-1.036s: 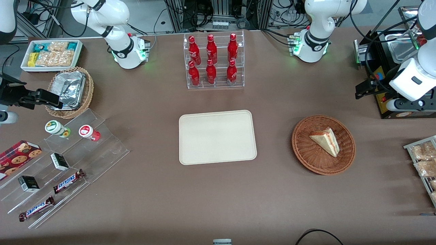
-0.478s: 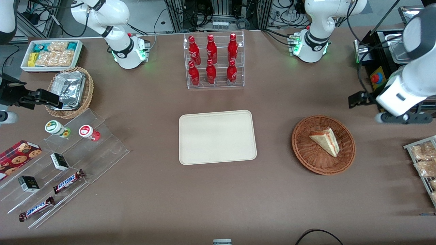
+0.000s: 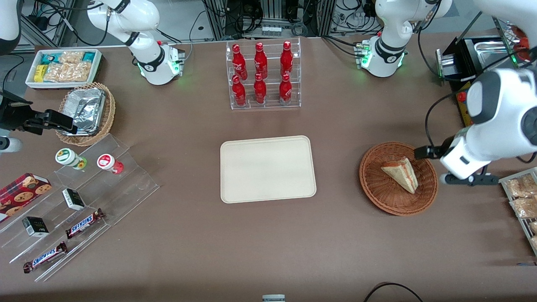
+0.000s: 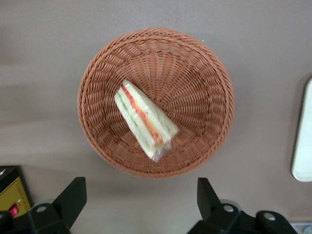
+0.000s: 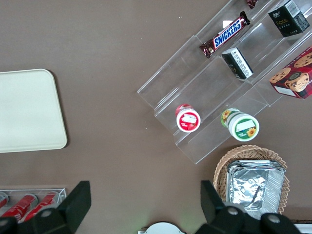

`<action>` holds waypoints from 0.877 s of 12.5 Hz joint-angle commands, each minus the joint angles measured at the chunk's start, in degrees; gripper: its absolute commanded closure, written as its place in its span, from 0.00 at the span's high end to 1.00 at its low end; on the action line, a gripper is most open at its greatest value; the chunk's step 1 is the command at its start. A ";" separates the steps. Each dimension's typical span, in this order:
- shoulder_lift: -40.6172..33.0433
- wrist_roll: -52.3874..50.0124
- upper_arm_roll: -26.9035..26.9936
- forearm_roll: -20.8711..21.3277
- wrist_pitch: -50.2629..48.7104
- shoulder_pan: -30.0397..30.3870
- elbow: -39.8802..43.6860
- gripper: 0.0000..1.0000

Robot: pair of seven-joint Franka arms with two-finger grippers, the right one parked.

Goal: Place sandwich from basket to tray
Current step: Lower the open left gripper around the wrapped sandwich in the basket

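Observation:
The sandwich (image 3: 400, 173), a white wedge with red and green filling along its cut edge, lies in the round reddish-brown wicker basket (image 3: 379, 191). The left wrist view shows the sandwich (image 4: 145, 118) lying near the middle of the basket (image 4: 204, 83). My left gripper (image 3: 424, 152) hangs high at the basket's rim toward the working arm's end of the table, mostly covered by the white wrist. My gripper (image 4: 141, 187) is open and holds nothing, its black fingers (image 4: 73, 195) over bare table just outside the rim. The cream tray (image 3: 267, 168) lies flat mid-table.
A clear rack of red bottles (image 3: 262, 73) stands farther from the camera than the tray. A black appliance (image 3: 465, 63) and a rack of snack packets (image 3: 520, 197) sit at the working arm's end. Acrylic shelves of snacks (image 3: 84, 201) and a foil-filled tan basket (image 3: 86, 111) lie toward the parked arm's end.
The left arm has swung away from the black appliance, nearer the front camera and toward the basket, bringing the gripper to the basket's rim. The sandwich, basket and tray have not moved.

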 commanded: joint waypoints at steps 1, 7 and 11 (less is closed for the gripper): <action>2.11 -0.12 0.41 0.79 2.61 -0.12 0.51 1.00; 4.14 -10.89 0.59 -0.25 11.75 1.20 -4.76 1.00; 3.10 -26.64 0.42 -0.79 16.65 0.58 -8.52 1.00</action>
